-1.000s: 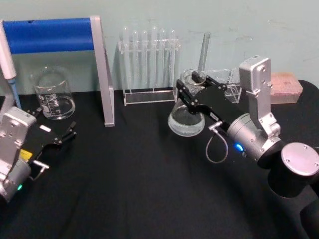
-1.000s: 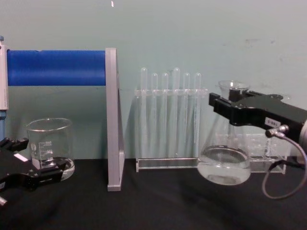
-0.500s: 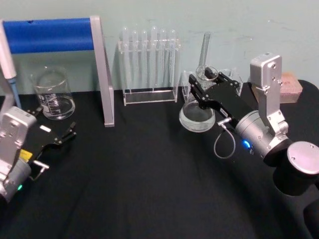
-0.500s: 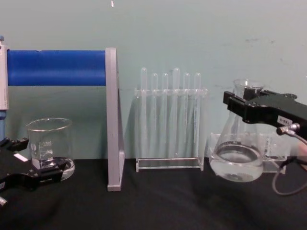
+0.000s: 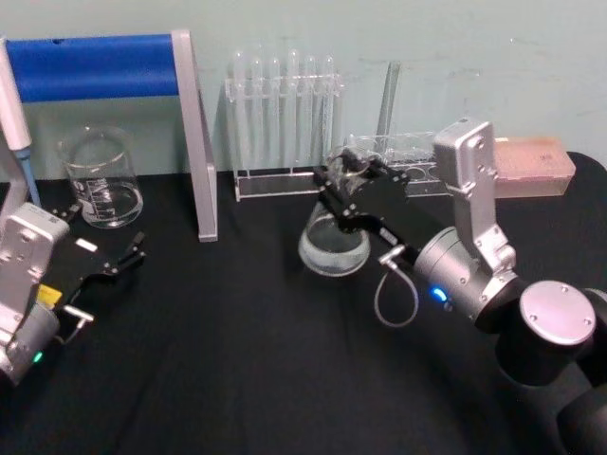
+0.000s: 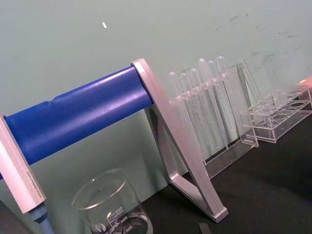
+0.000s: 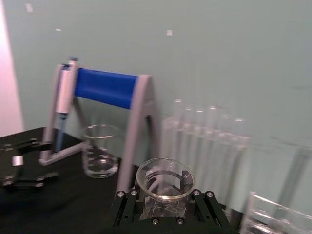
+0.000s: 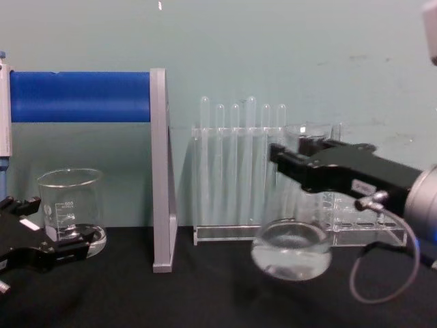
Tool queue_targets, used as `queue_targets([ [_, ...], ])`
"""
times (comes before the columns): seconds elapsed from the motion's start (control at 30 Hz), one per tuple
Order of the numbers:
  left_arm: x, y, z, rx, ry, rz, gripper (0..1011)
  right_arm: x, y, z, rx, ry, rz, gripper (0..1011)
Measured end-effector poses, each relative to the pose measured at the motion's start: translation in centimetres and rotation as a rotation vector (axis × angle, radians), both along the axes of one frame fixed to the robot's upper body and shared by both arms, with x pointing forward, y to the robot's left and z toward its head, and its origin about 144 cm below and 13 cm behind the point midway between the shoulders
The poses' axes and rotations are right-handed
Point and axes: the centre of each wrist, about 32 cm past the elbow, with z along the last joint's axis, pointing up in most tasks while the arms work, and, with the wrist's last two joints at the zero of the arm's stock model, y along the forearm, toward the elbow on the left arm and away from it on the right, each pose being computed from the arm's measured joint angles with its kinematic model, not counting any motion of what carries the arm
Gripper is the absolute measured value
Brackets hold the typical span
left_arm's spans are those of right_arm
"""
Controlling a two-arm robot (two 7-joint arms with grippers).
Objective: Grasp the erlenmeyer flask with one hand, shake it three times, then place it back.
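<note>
**Right arm grips the flask, left arm rests idle**

The right arm reaches in from the robot's right side and forward. Its black right gripper (image 5: 341, 186) has both fingers closed around the neck of the erlenmeyer flask (image 5: 334, 248), just under the rim. Behind the gripper, away from the flask, sits the grey cylindrical wrist (image 5: 457, 273) with a small blue light lit. A grey cable loop (image 5: 392, 296) hangs below the wrist. A silver block stands up from the top of the wrist. The left gripper (image 5: 106, 228) lies low, well apart from the flask on the robot's left, with its fingers spread wide and nothing between them.
</note>
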Motion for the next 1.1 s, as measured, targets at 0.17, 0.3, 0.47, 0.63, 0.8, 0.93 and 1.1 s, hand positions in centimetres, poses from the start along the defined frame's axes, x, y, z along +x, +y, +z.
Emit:
queue_targets([
  [0.17,0.0,0.0,0.0,0.0,0.0,0.0,1001,-0.7,1.2,-0.1,0.002,0.008,0.076,449],
  [0.3,0.0,0.0,0.0,0.0,0.0,0.0,1001,-1.3,2.0,-0.1,0.003,0.014,0.127,449],
  [0.47,0.0,0.0,0.0,0.0,0.0,0.0,1001,-2.2,3.0,-0.2,0.004,0.02,0.205,449],
  [0.63,0.0,0.0,0.0,0.0,0.0,0.0,1001,-2.9,3.8,-0.3,-0.001,0.03,0.267,449],
  [0.8,0.0,0.0,0.0,0.0,0.0,0.0,1001,-3.6,4.4,-0.3,-0.006,0.035,0.317,449],
  [0.93,0.0,0.0,0.0,0.0,0.0,0.0,1001,-4.0,4.9,-0.3,-0.011,0.037,0.359,449],
  [1.1,0.0,0.0,0.0,0.0,0.0,0.0,1001,-4.3,5.2,-0.2,-0.015,0.037,0.387,449],
])
